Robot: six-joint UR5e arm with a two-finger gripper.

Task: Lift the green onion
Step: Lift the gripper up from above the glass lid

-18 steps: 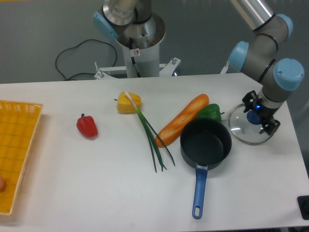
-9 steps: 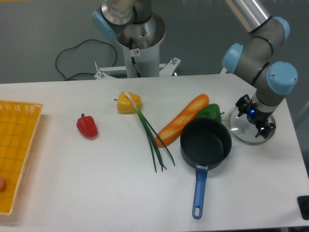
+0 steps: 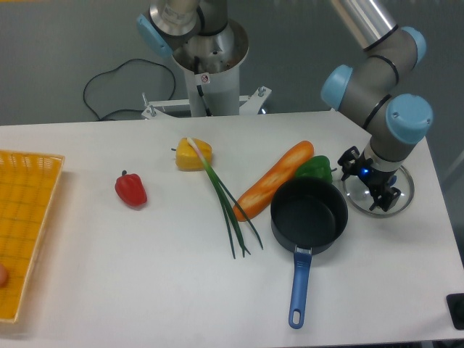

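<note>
One green onion [image 3: 226, 199] lies mid-frame between the yellow pepper [image 3: 194, 154] and the carrot [image 3: 274, 180], while the gripper [image 3: 368, 185], fingers spread and empty, hovers over the glass lid [image 3: 403, 187] at right.

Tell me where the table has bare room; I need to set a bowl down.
Bare stretches: between the yellow basket and the red pepper, and the whole front strip left of the pan's handle. Crowded: green onion, carrot, pan, glass lid under the gripper.
</note>
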